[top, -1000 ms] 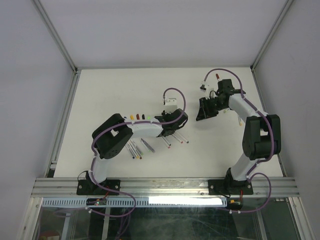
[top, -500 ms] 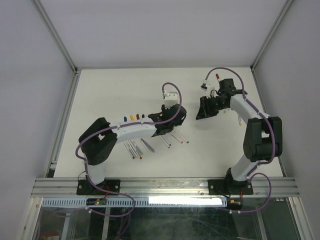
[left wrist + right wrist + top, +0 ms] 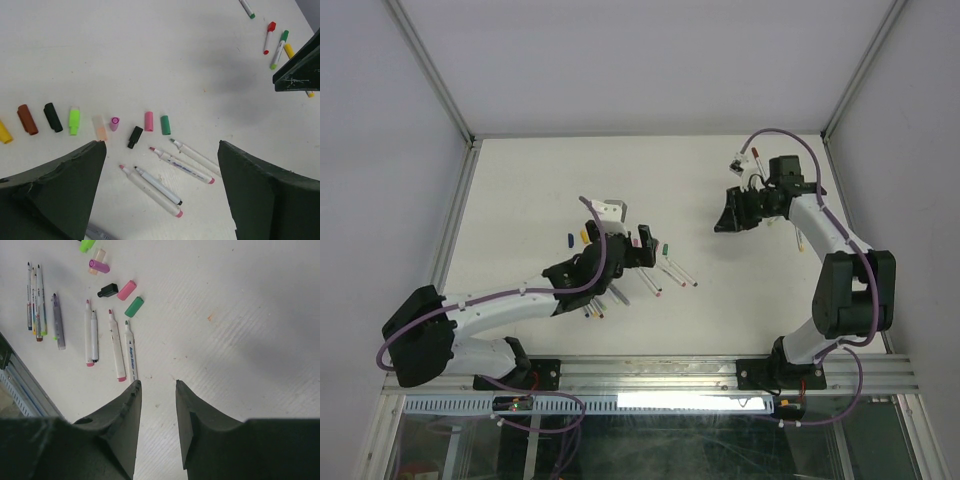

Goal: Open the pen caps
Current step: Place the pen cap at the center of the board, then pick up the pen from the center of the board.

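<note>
left arm [image 3: 490, 312]: stretches from its base at the near left of the table [image 3: 150, 50] toward the middle.
left tool [image 3: 160, 144]: fingers spread wide apart with nothing between them. It hangs over the loose caps and pens.
uncapped pens [image 3: 180, 166]: four bare-tipped barrels lie slanted in two pairs, just on the near side of the caps.
pen caps [image 3: 148, 121]: off their pens, they lie loose in a rough row across the middle of the table. The row runs yellow, brown, black, bright green, pale peach and purple. A small black, a pink and a dark green one lie close together at its end. No tool touches any of them.
right tool [image 3: 156, 385]: fingers stand a narrow gap apart with bare table showing between them, gripping nothing, over the table a little right of its middle.
capped pens [image 3: 269, 37]: a few with red, green and yellow caps on lie farther out, near the right tool.
</note>
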Action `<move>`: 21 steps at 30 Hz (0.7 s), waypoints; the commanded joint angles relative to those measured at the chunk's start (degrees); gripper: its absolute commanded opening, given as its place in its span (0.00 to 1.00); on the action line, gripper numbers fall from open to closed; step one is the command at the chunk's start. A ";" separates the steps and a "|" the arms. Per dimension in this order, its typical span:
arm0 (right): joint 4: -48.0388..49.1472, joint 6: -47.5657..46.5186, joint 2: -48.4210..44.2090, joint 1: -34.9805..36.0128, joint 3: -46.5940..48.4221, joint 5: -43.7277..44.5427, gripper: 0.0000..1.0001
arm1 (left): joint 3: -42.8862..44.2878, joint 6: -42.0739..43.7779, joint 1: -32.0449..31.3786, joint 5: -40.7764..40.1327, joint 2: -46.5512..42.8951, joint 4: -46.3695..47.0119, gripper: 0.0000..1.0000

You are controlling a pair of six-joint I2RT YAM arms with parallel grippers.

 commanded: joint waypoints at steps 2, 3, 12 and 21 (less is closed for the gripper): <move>3.91 -1.00 -4.28 -1.17 0.30 -1.87 0.36 | -5.64 6.53 0.63 -3.40 -6.01 9.54 0.99; 4.12 -1.24 -4.48 -1.35 0.59 -1.47 0.36 | -6.07 7.20 1.05 -3.39 -6.35 9.53 0.99; 5.89 -9.60 -1.32 -2.37 9.79 7.44 0.54 | -10.17 8.90 8.21 2.15 -7.18 12.40 0.99; -5.92 -5.78 27.74 -8.37 39.53 12.01 0.78 | -18.22 8.53 11.28 10.07 -15.83 18.22 0.99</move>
